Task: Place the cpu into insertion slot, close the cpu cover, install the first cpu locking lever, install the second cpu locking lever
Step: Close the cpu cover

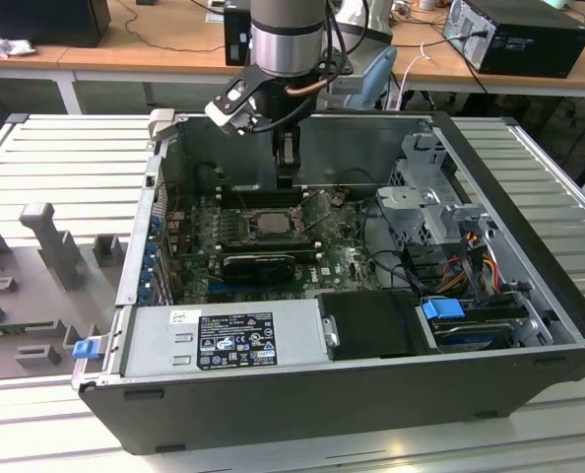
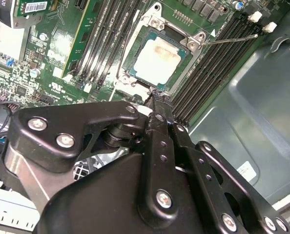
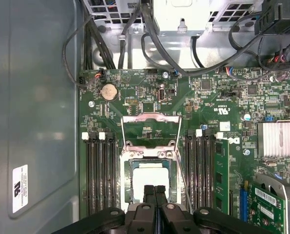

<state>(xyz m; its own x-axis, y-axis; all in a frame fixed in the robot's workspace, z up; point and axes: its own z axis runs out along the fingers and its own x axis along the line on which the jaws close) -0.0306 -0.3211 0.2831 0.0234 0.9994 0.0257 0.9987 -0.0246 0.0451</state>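
Note:
The cpu (image 3: 149,176) lies flat in the insertion slot (image 3: 126,181), its pale silver top (image 2: 157,59) facing up. The cpu cover (image 3: 150,118) is swung open away from the slot, and green board shows through its cut-out. A thin locking lever (image 2: 230,38) sticks out raised at one side of the slot. A second locking lever (image 2: 127,46) runs along the other side. My gripper (image 3: 155,191) hovers just above the slot's near edge, shut with nothing between its fingers (image 2: 159,127). In the exterior view the gripper (image 1: 287,179) hangs over the slot (image 1: 272,223) at the back of the case.
Long black memory slots (image 3: 100,170) flank the socket on both sides. A power supply (image 1: 224,340) and black shroud (image 1: 371,323) fill the case front; drive cages and cables (image 1: 450,246) stand at the exterior view's right. Case walls (image 1: 361,143) close in behind the arm.

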